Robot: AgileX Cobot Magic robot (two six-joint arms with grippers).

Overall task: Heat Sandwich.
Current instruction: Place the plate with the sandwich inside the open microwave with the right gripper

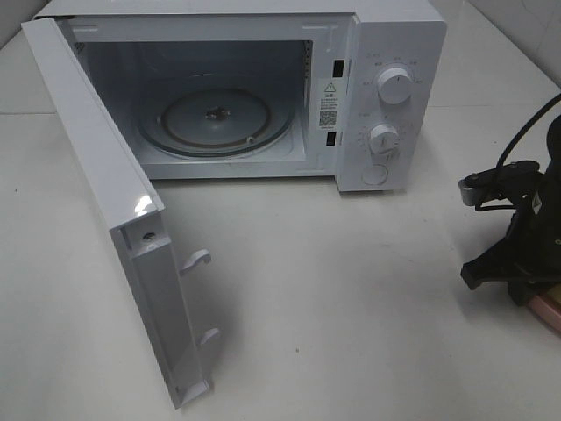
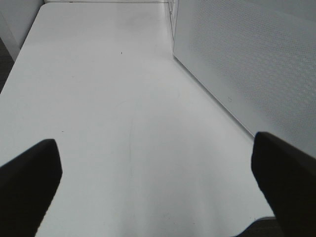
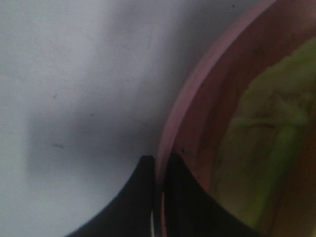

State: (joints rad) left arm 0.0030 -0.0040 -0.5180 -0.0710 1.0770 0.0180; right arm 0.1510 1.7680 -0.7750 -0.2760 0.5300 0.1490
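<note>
Exterior high view: a white microwave (image 1: 386,53) fills the upper half of the frame, standing on a white table (image 1: 351,289). Its door (image 1: 114,202) is swung fully open to the left, almost edge-on to the camera and running down to the lower left corner, with two latch hooks on its free edge. The cavity is in plain view, and a glass turntable (image 1: 215,118) lies flat on its floor. Two round dials (image 1: 394,86) sit one above the other on the control panel to the right of the cavity. The right arm (image 1: 517,237) enters at the right edge, mid-height, dark and angled downward. Under it a sliver of the pink plate (image 1: 549,314) shows at the lower right edge, well apart from the microwave. Right wrist view: the right gripper (image 3: 158,160) is clamped on the plate's rim, one finger outside and one inside, with only the thin pink edge between them. The sandwich (image 3: 269,148) lies on the plate inside the rim, near the gripped section. Its pale green layer faces the camera and is blurred. Whether the inner finger touches it cannot be told. Left wrist view: the left gripper (image 2: 158,187) is spread wide and holds nothing, its two dark fingers (image 2: 29,182) far apart over bare table. A white dotted panel of the microwave stands beside it; door or side wall cannot be told.
</note>
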